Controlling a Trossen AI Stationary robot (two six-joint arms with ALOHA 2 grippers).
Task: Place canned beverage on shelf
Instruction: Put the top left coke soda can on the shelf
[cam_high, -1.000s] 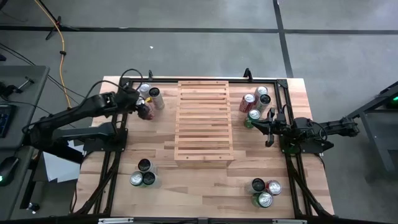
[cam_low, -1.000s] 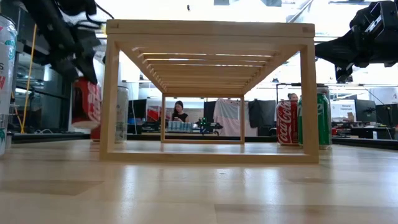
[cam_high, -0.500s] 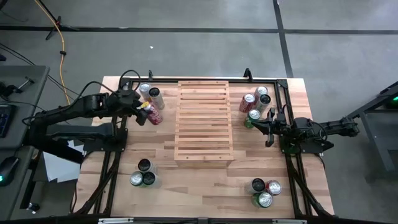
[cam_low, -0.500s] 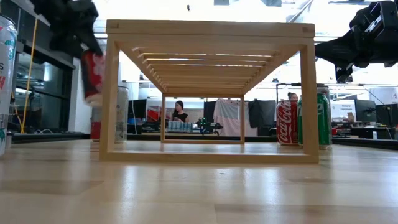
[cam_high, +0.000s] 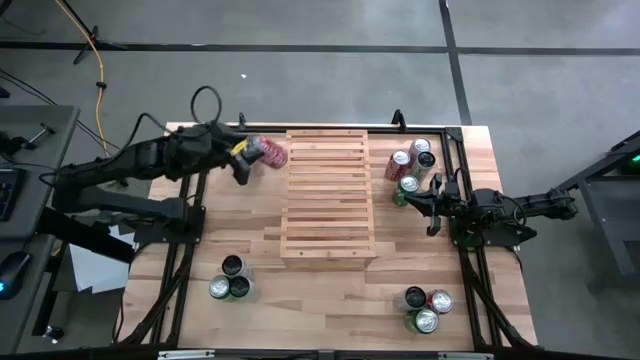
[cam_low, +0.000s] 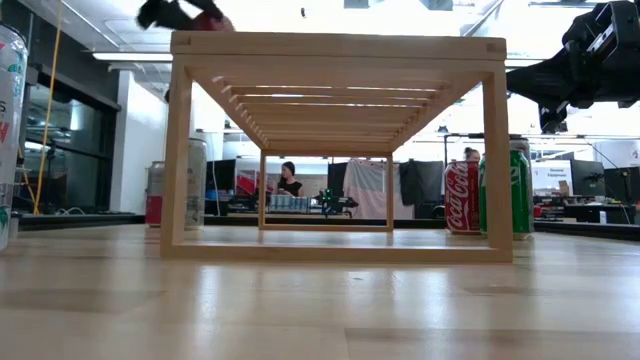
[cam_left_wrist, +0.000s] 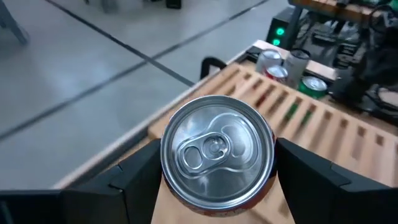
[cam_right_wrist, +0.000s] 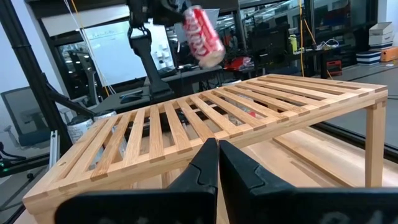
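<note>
The bench (cam_high: 320, 290) carries the slatted shelf (cam_high: 326, 195) at its middle; the left gripper (cam_high: 243, 158) holds a red can (cam_high: 271, 152) tilted in the air just beside the shelf's far left corner, jaws clamped on its sides; the right gripper (cam_high: 417, 201) hangs by the shelf's right side, jaws closed, empty.

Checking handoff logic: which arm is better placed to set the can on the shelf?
Left. Its gripper already holds the red can tilted at the shelf's edge; the right gripper waits shut and empty beside the shelf.
</note>
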